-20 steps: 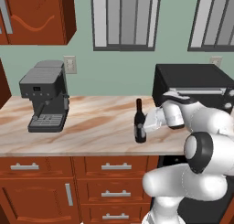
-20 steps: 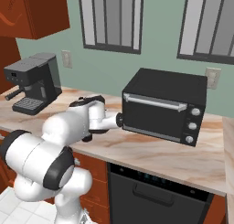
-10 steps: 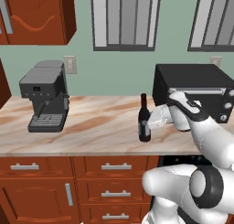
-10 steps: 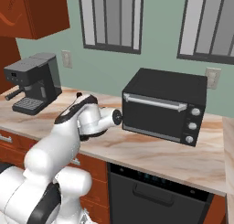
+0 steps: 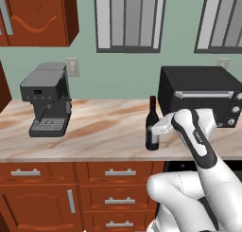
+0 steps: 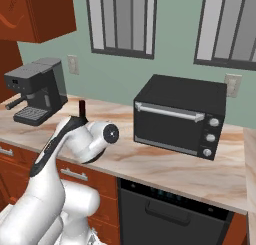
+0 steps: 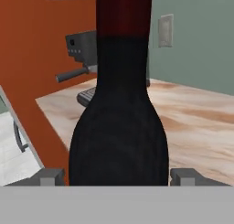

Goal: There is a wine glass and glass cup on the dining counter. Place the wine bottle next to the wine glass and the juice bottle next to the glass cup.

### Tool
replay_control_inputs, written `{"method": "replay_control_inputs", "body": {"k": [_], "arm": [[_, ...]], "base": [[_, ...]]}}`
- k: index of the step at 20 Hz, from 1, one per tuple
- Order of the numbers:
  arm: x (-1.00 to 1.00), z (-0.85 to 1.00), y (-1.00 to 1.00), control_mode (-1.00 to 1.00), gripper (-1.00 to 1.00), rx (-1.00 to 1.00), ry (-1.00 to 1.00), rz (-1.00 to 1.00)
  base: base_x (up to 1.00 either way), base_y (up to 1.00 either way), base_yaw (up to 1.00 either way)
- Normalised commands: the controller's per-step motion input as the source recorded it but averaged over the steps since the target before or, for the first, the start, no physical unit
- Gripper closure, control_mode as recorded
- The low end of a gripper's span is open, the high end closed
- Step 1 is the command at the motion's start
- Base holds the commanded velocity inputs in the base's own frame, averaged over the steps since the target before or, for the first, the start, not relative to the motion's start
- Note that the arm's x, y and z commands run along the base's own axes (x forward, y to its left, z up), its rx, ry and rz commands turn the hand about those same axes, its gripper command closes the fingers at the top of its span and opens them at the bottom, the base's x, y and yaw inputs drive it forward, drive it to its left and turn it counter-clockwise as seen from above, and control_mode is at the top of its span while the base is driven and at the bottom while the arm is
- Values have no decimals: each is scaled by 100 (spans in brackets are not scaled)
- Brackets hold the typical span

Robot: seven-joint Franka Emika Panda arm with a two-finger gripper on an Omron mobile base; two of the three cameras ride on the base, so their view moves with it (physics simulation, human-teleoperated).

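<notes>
We've got the wine bottle (image 5: 151, 125) upright between our end effector (image 5: 156, 130) fingers, which look clamped on either side. Toaster oven (image 5: 201, 94) sits just right; counter (image 5: 94, 127) is open toward the coffee machine (image 5: 46, 98).

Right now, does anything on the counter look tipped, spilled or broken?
No, nothing stands out. The wine bottle is held upright above the marbled worktop, with the claw at its body. The coffee machine and toaster oven sit squarely.
</notes>
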Motion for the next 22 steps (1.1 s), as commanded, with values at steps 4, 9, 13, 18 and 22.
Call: {"method": "replay_control_inputs", "body": {"k": [4, 9, 13, 18, 22], "arm": [[-23, 5, 11, -100, 100, 0, 0, -7], [-5, 2, 0, -100, 100, 0, -2, 0], [0, 0, 0, -100, 100, 0, -2, 0], [0, 0, 0, -100, 100, 0, 0, 0], [0, 0, 0, 100, 100, 0, 0, 0]], "base": [[0, 0, 0], [0, 0, 0], [0, 0, 0], [0, 0, 0], [0, 0, 0]]}}
